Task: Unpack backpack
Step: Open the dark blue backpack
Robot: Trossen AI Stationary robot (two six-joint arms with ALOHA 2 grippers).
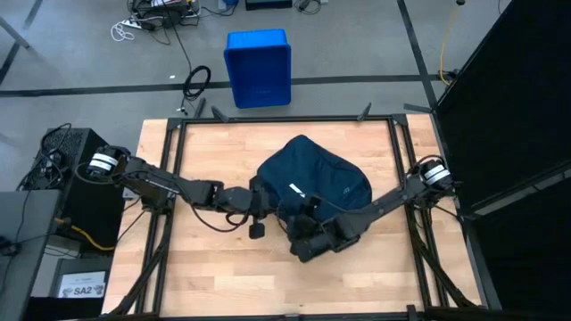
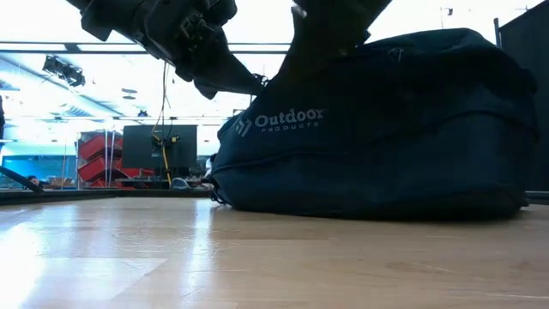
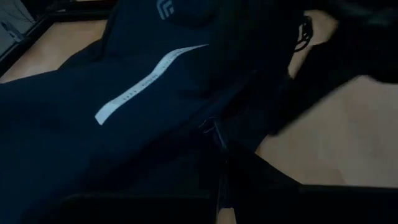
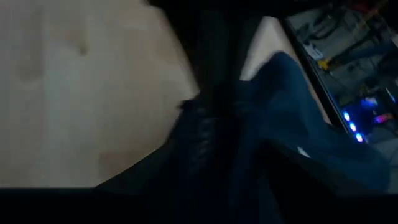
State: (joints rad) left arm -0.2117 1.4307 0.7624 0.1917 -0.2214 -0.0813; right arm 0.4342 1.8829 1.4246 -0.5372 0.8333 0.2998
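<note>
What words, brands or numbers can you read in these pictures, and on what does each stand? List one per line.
"Outdoor PRODUCTS", white print with a logo mark, on the side of the backpack.
"SA2", on a small label beside the table's left edge.
Tiny print along the white stripe on the backpack: too small to read.
Small white logo on the backpack: a mark only, no readable letters.

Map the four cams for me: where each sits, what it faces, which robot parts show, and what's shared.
High: overhead, looking down; backpack on the table, both arms, blue bin beyond.
Low: table height, level across; backpack's logo side, arms entering from above.
Left wrist: close on the backpack's white stripe.
Right wrist: close on dark fabric and bare wood.
Shared: the backpack, in all four.
</note>
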